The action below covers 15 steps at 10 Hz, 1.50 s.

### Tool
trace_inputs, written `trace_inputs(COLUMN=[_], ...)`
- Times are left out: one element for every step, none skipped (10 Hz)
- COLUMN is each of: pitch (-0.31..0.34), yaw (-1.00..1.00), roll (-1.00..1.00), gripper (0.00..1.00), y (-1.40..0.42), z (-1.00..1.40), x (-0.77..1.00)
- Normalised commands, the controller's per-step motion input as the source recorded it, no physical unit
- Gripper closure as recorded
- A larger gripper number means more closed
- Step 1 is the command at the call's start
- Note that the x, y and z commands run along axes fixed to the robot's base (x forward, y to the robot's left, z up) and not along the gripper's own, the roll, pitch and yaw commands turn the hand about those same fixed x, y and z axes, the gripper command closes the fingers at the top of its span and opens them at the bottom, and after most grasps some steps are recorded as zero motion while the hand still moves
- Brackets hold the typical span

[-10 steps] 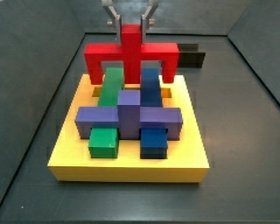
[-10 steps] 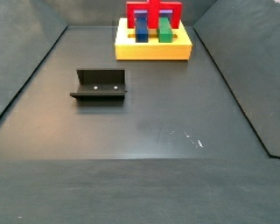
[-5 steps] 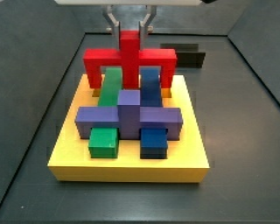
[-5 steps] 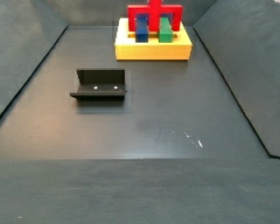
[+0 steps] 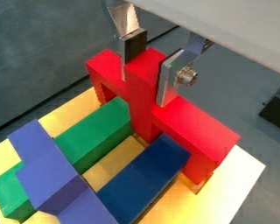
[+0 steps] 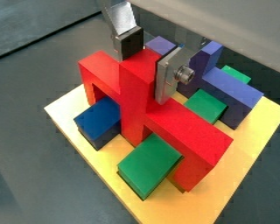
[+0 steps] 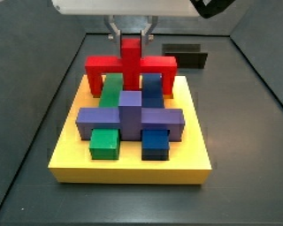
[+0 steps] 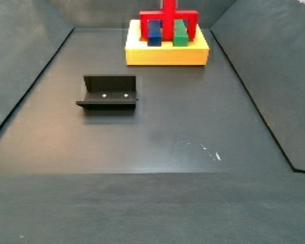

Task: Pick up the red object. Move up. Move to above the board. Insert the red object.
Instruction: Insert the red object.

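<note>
My gripper (image 7: 132, 33) is shut on the upright stem of the red object (image 7: 132, 65), its silver fingers (image 5: 171, 75) pressed on either side of the stem in both wrist views. The red object (image 5: 140, 86) stands low at the far end of the yellow board (image 7: 132, 168), its bar spanning the green bar (image 5: 90, 136) and blue bar (image 5: 149, 171). Its two legs reach down beside those bars to the board (image 6: 213, 197). The purple block (image 7: 130, 116) crosses the bars nearer the front. In a side view the red object (image 8: 168, 23) rises above the board (image 8: 168, 57).
The dark fixture (image 8: 108, 93) stands on the grey floor away from the board, and shows behind the board as a dark box (image 7: 187, 56). Grey walls enclose the floor on the sides and back.
The gripper has lowered the red object onto the far end of the board; its legs now sit down around the green and blue bars.
</note>
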Motion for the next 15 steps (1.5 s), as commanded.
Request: trace_inputs(pitch=[-0.044, -0.043, -0.036, -0.037, -0.074, -0.063, -0.056, -0.04, -0.006, 0.0, 0.0, -0.05, -0.069, -0.061, -0.066], yaw=[0.0, 0.0, 0.0, 0.0, 0.0, 0.0, 0.0, 0.0, 0.0, 0.0, 0.0, 0.0, 0.0, 0.0, 0.0], roll=[-0.14, -0.16, -0.15, -0.16, -0.19, -0.18, -0.18, -0.16, -0.18, -0.23, -0.28, -0.31, -0.25, -0.23, -0.21], gripper=[1.0, 1.0, 1.0, 1.0, 1.0, 1.0, 1.0, 1.0, 1.0, 1.0, 1.0, 1.0, 1.0, 1.0, 1.0], y=[0.0, 0.0, -0.01, -0.05, -0.09, -0.12, -0.1, 0.0, 0.0, 0.0, 0.0, 0.03, 0.0, 0.0, 0.0], z=[-0.16, -0.13, -0.13, -0.1, -0.09, -0.07, -0.07, -0.11, 0.0, 0.11, 0.17, 0.04, 0.0, 0.0, 0.0], x=[0.05, 0.08, 0.05, 0.0, 0.0, 0.0, 0.04, 0.1, 0.15, 0.14, 0.07, 0.03, 0.0, 0.0, 0.0])
